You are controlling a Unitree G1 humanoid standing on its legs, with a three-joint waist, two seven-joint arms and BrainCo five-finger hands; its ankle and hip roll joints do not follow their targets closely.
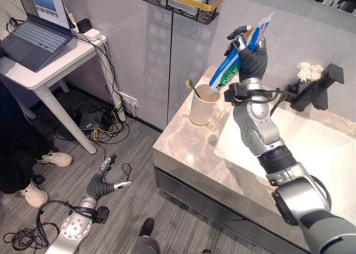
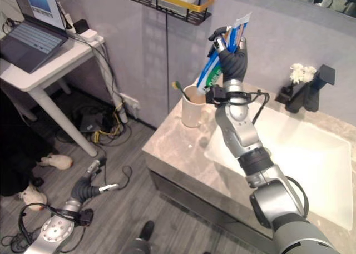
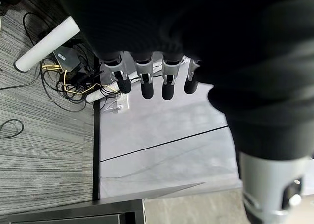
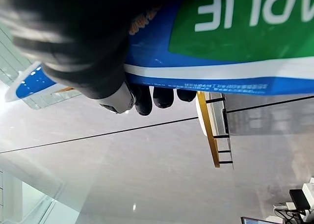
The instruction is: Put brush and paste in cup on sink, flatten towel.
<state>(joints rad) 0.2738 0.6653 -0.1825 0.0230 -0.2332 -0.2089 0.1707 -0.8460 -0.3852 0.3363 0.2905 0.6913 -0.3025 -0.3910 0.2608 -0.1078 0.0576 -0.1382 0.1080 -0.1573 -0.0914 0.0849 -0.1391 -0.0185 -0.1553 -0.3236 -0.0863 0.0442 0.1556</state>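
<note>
Left eye view: right hand (image 1: 251, 56) wrapped round the toothpaste tube (image 1: 240, 58), held tilted above the cup (image 1: 204, 105) near the counter's (image 1: 183, 148) back left corner. Toothbrush (image 1: 192, 88) already stands in the cup.

Right eye view: left hand (image 2: 89, 185) hangs low over the floor, fingers loose, empty.

Right wrist view: fingers (image 4: 143, 99) curled across the tube.

Step in hand: paste into cup. Next, probably lower the tube's bottom end into the mouth, then release.
</note>
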